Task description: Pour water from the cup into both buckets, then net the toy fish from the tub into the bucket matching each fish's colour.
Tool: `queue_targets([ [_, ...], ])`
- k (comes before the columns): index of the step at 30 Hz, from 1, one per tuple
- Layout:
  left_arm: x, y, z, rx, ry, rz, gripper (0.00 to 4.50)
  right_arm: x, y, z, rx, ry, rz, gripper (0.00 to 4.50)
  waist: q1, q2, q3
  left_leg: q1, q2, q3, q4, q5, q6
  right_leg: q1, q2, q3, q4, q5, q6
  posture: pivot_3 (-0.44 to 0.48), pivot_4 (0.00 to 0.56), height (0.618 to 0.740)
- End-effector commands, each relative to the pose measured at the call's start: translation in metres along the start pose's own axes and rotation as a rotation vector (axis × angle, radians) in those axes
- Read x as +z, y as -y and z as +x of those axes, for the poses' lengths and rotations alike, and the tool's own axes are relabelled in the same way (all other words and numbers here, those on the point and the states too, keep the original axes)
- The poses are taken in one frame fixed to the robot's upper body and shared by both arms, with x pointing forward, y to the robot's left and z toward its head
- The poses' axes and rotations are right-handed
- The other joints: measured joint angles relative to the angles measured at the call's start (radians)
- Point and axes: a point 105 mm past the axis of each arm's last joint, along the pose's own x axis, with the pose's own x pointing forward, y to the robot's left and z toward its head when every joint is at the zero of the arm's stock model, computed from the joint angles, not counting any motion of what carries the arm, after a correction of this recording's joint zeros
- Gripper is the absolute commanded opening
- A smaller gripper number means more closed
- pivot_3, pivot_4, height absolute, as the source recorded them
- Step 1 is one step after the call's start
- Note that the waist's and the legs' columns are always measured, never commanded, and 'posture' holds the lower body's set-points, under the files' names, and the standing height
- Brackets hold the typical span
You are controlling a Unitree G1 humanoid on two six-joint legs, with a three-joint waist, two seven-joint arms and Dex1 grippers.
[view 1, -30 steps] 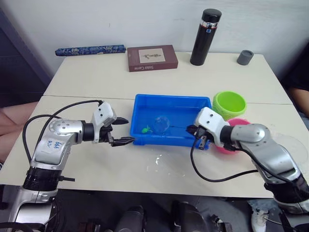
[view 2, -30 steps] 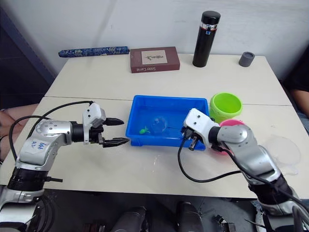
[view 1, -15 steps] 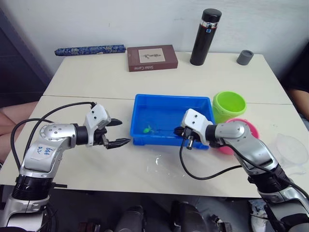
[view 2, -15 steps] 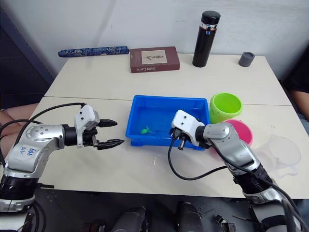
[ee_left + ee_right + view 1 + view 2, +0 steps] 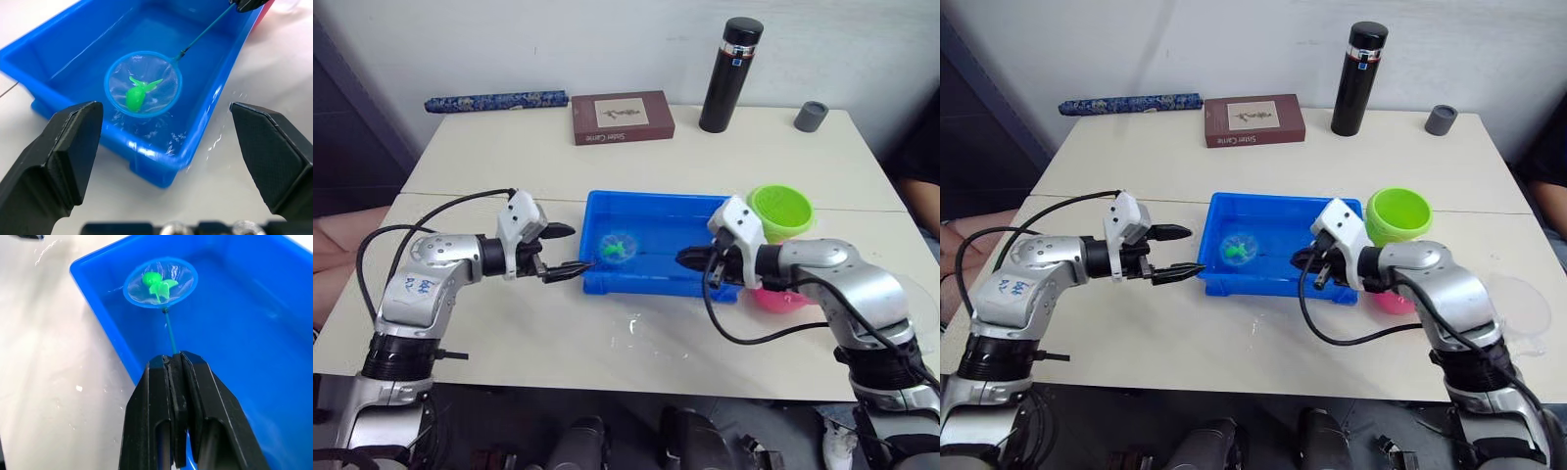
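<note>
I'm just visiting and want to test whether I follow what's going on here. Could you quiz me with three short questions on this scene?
1. True or false: the right gripper is shut on the net.
2. What colour is the toy fish lying in the net? A pink, B green, C yellow.
3. Fill in: the left gripper is ____, beside the tub.

Key
1. True; it clamps the net's thin handle.
2. B; it belongs in the green bucket, not the pink bucket.
3. Open, holding nothing.
</note>
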Motion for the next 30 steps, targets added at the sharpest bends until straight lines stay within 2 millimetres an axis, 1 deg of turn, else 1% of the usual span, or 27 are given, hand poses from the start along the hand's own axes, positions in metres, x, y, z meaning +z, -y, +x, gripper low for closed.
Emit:
queue_targets([
  [1,0.014,-0.002,0.009,-0.037,0.047,0.041,4.48,0.009,0.007,-0.021,-0.092,0.029,-0.011,0.0,-0.001,0.0,0.0,0.0,0.0,0.0,0.0,0.0,0.0,0.0,0.0,0.0,0.0,0.0,0.0,0.0,0.15,0.74],
  [3,0.022,-0.005,0.021,-0.073,0.083,0.047,4.48,0.001,0.01,-0.034,-0.154,0.004,-0.005,0.0,0.003,0.0,0.0,0.0,0.0,0.0,0.0,0.0,0.0,0.0,0.0,0.0,0.0,0.0,0.0,0.0,0.15,0.74],
  [5,0.028,-0.005,0.031,-0.104,0.108,0.052,4.48,-0.004,0.01,-0.042,-0.19,-0.005,0.006,0.0,0.002,0.0,0.0,-0.001,0.0,0.0,0.0,0.0,0.0,0.0,0.0,0.0,-0.001,0.0,0.0,0.0,0.15,0.74],
  [8,0.038,-0.002,0.048,-0.157,0.138,0.066,4.48,-0.008,0.014,-0.054,-0.265,0.009,0.028,0.0,0.001,0.0,0.0,-0.001,-0.001,0.001,0.0,0.0,0.0,0.0,0.0,0.0,0.0,0.0,0.0,0.0,0.15,0.74],
  [13,0.048,0.005,0.072,-0.239,0.166,0.088,4.48,-0.004,0.02,-0.08,-0.395,0.063,0.061,0.0,0.001,-0.001,0.0,0.0,0.0,0.002,-0.001,0.0,0.0,-0.001,0.001,0.0,0.001,0.0,0.0,0.0,0.15,0.74],
  [17,0.056,0.013,0.091,-0.288,0.192,0.096,4.48,0.0,0.035,-0.115,-0.566,0.083,0.042,0.0,0.002,-0.001,0.0,0.0,0.0,0.003,0.0,0.0,0.0,-0.001,0.001,0.001,0.0,0.0,0.0,0.0,0.15,0.74],
  [19,0.058,0.014,0.096,-0.296,0.198,0.081,4.48,0.0,0.04,-0.126,-0.623,0.075,0.025,0.0,0.003,-0.001,0.0,0.0,-0.001,0.003,0.0,0.0,0.0,-0.001,0.001,0.001,0.0,0.0,0.001,0.0,0.15,0.74],
  [22,0.065,0.019,0.102,-0.317,0.228,0.079,4.48,0.001,0.052,-0.146,-0.72,0.028,-0.042,0.0,0.002,-0.001,0.0,0.0,-0.001,0.003,0.0,0.0,0.001,-0.001,0.001,0.001,0.0,0.0,0.001,0.0,0.15,0.74],
  [25,0.071,0.022,0.105,-0.329,0.254,0.079,4.48,0.001,0.061,-0.154,-0.786,-0.013,-0.123,0.0,0.002,-0.001,0.0,0.0,0.0,0.003,-0.001,0.0,0.001,-0.001,0.001,0.001,0.0,0.0,0.001,0.0,0.15,0.74],
  [26,0.071,0.022,0.105,-0.331,0.26,0.083,4.48,0.001,0.065,-0.156,-0.815,-0.044,-0.178,0.0,0.001,-0.001,0.0,0.0,0.0,0.003,-0.001,0.0,0.001,-0.001,0.001,0.001,0.0,0.0,0.001,0.0,0.15,0.74],
  [28,0.072,0.023,0.105,-0.323,0.265,0.092,4.48,0.0,0.075,-0.163,-0.893,-0.144,-0.339,0.0,0.0,0.0,0.0,0.0,0.0,0.003,-0.001,0.0,0.001,-0.001,0.001,0.002,0.001,0.0,0.001,0.0,0.15,0.74],
  [30,0.07,0.022,0.104,-0.317,0.264,0.095,4.48,0.0,0.079,-0.163,-0.901,-0.2,-0.45,0.0,0.001,0.0,0.0,0.0,0.0,0.004,-0.001,0.0,0.0,-0.001,0.001,0.002,0.0,0.0,0.001,0.0,0.15,0.74],
])
